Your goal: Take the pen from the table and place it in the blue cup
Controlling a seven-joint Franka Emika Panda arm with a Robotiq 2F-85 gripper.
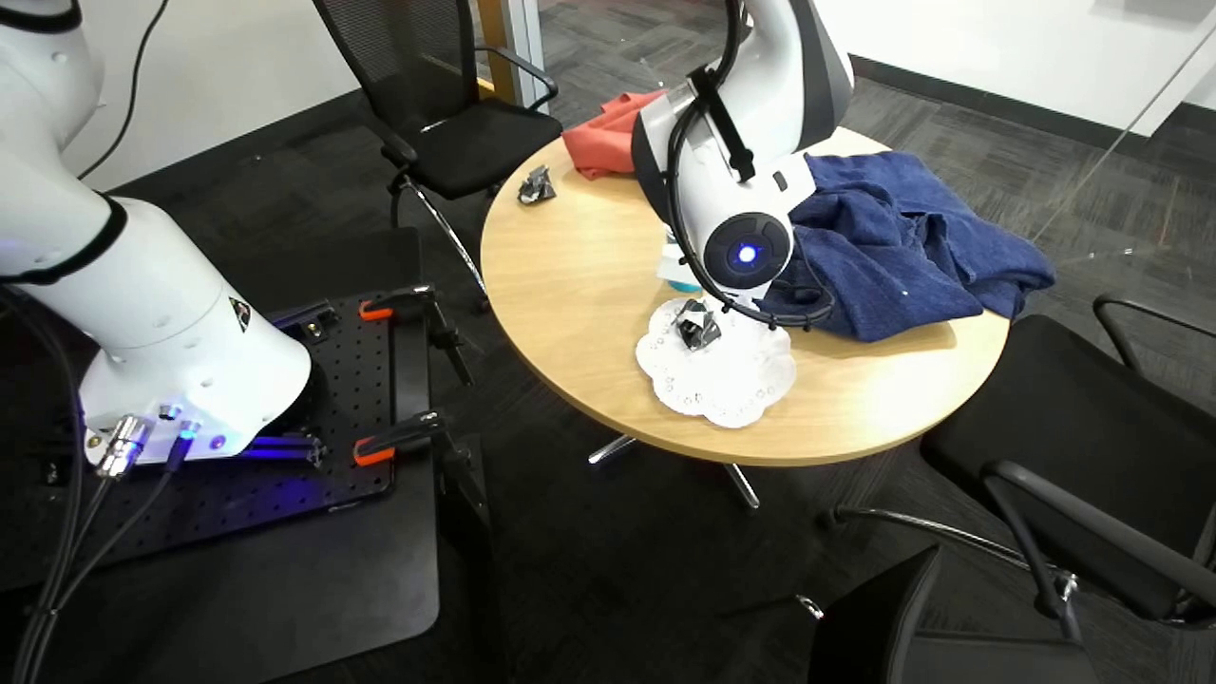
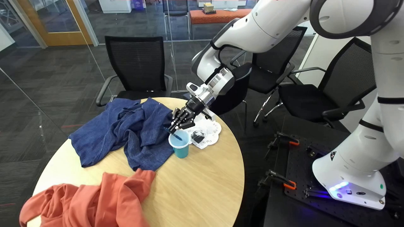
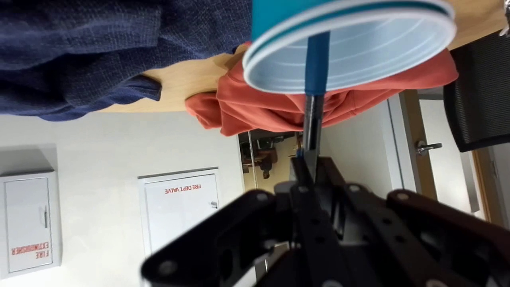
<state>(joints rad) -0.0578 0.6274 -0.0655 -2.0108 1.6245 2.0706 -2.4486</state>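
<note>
Slanting pen (image 3: 314,103) gripped by the jaws, its blue end in the mouth of the cup (image 2: 181,152)

The jaws are clamped around the dark end of the pen, close to the rim of the cup. From there the pen slopes down, and its blue end lies within the cup's mouth, seen against the pale inner wall; whether it touches that wall cannot be told. The cup stands upright on a round wooden counter (image 2: 202,186), its outside blue, its rim white. In an exterior view the robot arm (image 1: 774,104) hides most of the cup.

Just beside the cup lies a rumpled heap of blue cloth (image 2: 126,129); whether the two touch is not clear. Also just beside the cup is a white doily (image 1: 731,385) with a scalloped edge, and on it, near the cup, sits a crumpled dark wrapper (image 1: 698,325). A second wrapper (image 1: 537,185) lies well apart from the cup, by the counter's edge. Farther from the cup than the blue cloth is an orange cloth (image 2: 94,201), bunched up on the counter. Black chairs (image 2: 135,63) stand around the counter, well apart from the cup.
</note>
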